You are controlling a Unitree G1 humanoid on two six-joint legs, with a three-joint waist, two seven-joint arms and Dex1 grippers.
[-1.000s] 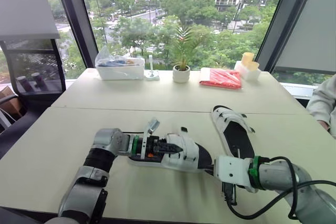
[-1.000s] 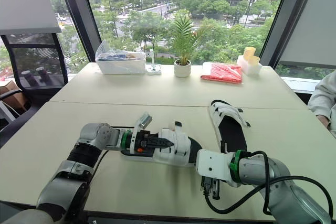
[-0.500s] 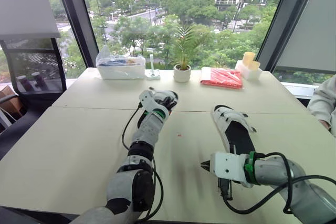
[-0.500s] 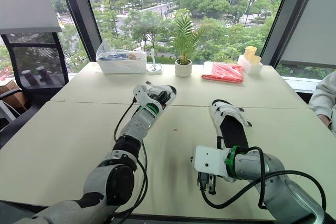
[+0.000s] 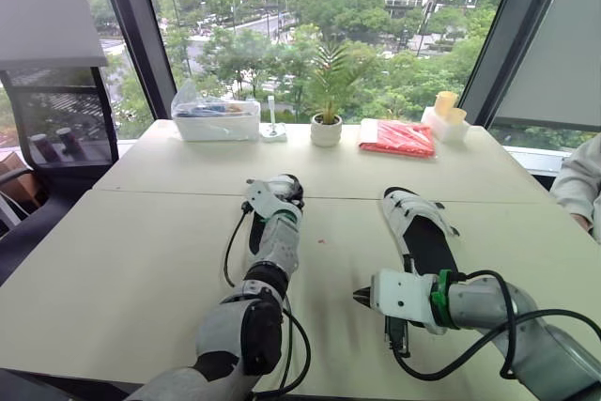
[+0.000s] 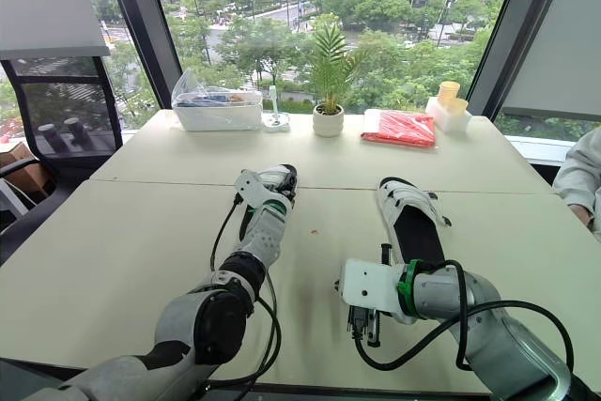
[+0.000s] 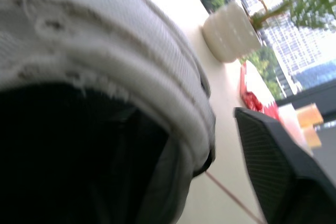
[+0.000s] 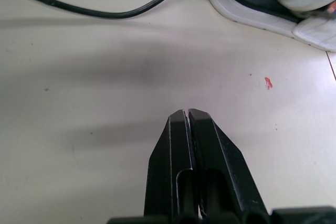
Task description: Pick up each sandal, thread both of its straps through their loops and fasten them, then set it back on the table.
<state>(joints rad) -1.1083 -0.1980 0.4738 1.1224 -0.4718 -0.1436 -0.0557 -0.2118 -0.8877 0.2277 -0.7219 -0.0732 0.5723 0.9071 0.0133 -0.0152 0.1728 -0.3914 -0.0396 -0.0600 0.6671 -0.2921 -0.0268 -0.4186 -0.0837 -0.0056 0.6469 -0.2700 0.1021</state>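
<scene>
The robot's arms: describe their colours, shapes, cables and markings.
Left arm and right arm: rounded silver-grey segments, black joints, each trailing a looping black cable. The right wrist has a green ring and white boxy housing; the right gripper has tapered black fingers.

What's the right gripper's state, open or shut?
Shut: in the right wrist view the right gripper has its two black fingers pressed together, nothing between them, above the table.
</scene>
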